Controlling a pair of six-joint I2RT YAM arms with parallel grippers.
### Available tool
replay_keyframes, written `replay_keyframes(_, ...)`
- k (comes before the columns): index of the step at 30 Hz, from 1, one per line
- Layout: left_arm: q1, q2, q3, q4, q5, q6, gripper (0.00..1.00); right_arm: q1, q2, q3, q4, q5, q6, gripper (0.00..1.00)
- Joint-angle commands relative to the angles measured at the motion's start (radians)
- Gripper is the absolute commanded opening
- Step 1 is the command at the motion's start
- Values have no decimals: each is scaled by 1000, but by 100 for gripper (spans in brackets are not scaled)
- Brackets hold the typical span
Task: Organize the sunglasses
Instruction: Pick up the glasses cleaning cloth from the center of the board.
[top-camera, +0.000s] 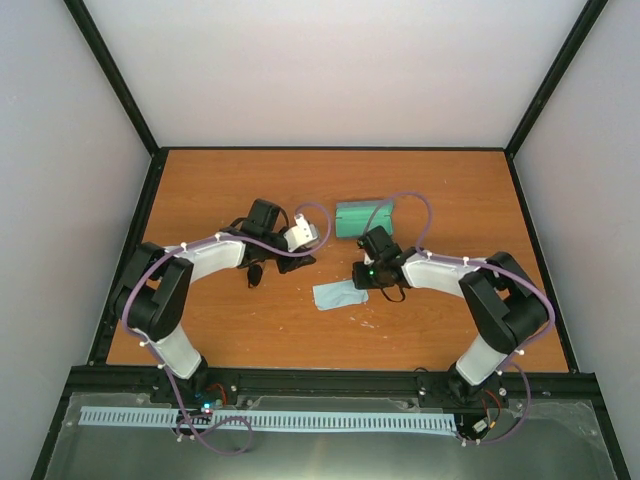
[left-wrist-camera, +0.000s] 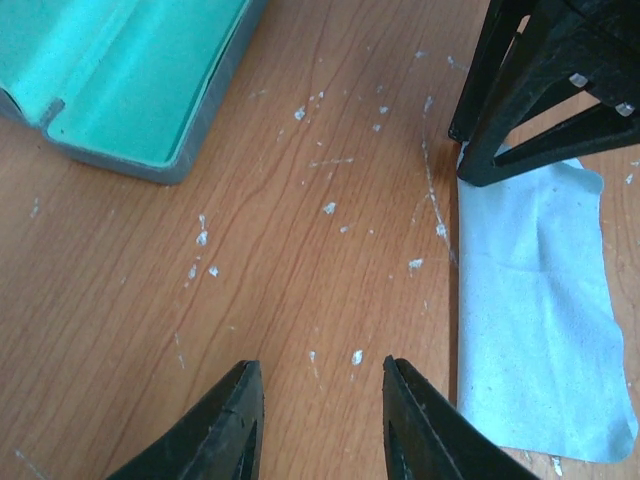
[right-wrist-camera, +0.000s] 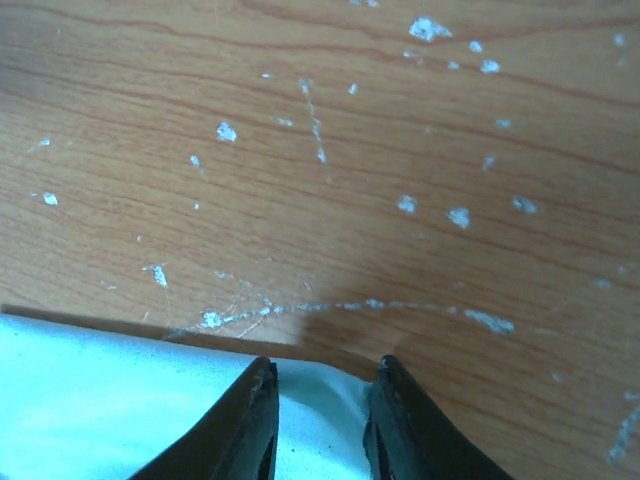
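The open grey-blue case (top-camera: 363, 217), green inside, lies at mid table; it also shows in the left wrist view (left-wrist-camera: 120, 80). The pale blue cloth (top-camera: 335, 296) lies flat in front of it. My right gripper (top-camera: 358, 282) is down at the cloth's right corner, open, with the cloth's (right-wrist-camera: 120, 400) edge between its fingertips (right-wrist-camera: 250, 400). My left gripper (top-camera: 303, 263) is open and empty over bare wood (left-wrist-camera: 320, 365), left of the cloth (left-wrist-camera: 540, 320). A small dark shape (top-camera: 255, 274) under my left forearm looks like the sunglasses, partly hidden.
The wooden table (top-camera: 450, 320) is scuffed with white flecks. Black frame posts and pale walls close in the sides and back. My right gripper's black fingers (left-wrist-camera: 500, 110) stand at the cloth's far corner in the left wrist view.
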Motion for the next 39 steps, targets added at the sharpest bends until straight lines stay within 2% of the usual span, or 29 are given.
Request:
replay_keyframes(1, -4, -12, -11, -10, -26, -16, 35, 24, 90, -12, -128, 43, -8, 24)
replay_keyframes(7, -7, 11, -7, -37, -18, 5, 37, 30, 123, -6, -148, 49, -3, 3)
replay_keyframes(16, -120, 65, -10, -113, -63, 37, 38, 30, 99, -10, -147, 85, 44, 3)
replay_keyframes(27, -124, 57, -43, -96, -161, 27, 39, 29, 101, -13, -131, 80, 47, 3)
replay_keyframes(32, -129, 63, -51, -104, -159, 30, 39, 28, 101, -15, -128, 76, 46, 3)
replay_keyframes(39, -141, 63, -62, -119, -159, 34, 32, 29, 99, -17, -127, 79, 51, 3)
